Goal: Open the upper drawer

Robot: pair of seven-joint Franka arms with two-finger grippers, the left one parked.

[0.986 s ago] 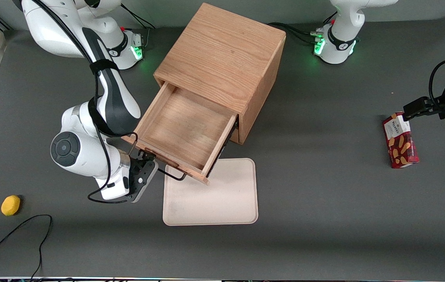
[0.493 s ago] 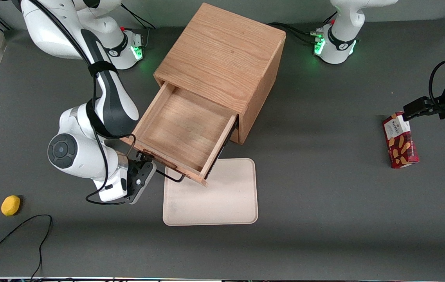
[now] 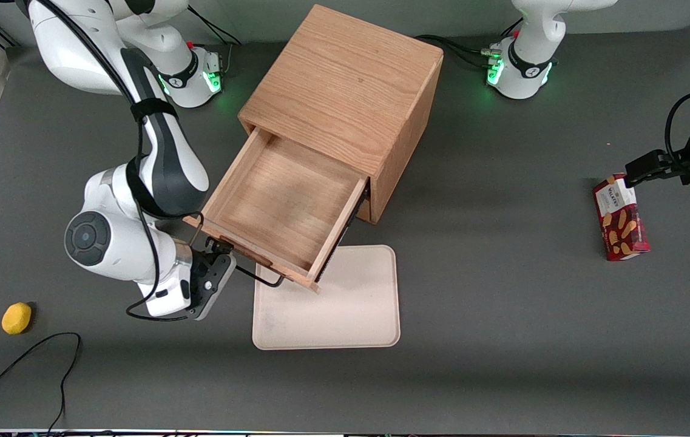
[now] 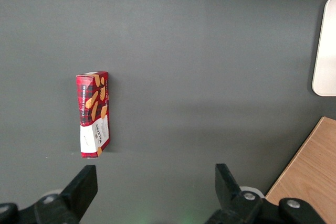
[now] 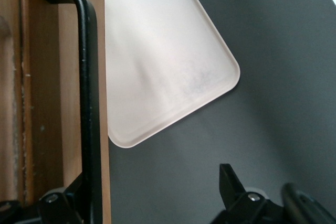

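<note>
The upper drawer (image 3: 284,203) of the oak cabinet (image 3: 345,79) stands pulled far out, and its shallow wooden tray has nothing in it. Its thin black bar handle (image 3: 263,279) runs along the drawer front (image 5: 63,77). My gripper (image 3: 222,255) is in front of the drawer, at the handle's end nearer the working arm, and is open wide. In the right wrist view the handle (image 5: 88,87) lies close against one finger, while the other fingertip (image 5: 227,174) stands well apart over the grey table. My gripper (image 5: 155,182) holds nothing.
A cream tray (image 3: 332,303) lies flat on the table, partly under the drawer front and nearer the front camera. A yellow fruit (image 3: 16,318) and a black cable (image 3: 29,358) lie toward the working arm's end. A red biscuit box (image 3: 619,217) lies toward the parked arm's end.
The drawer has slid slightly farther out of the cabinet. My gripper and wrist have drawn back with the handle, toward the working arm's end of the table.
</note>
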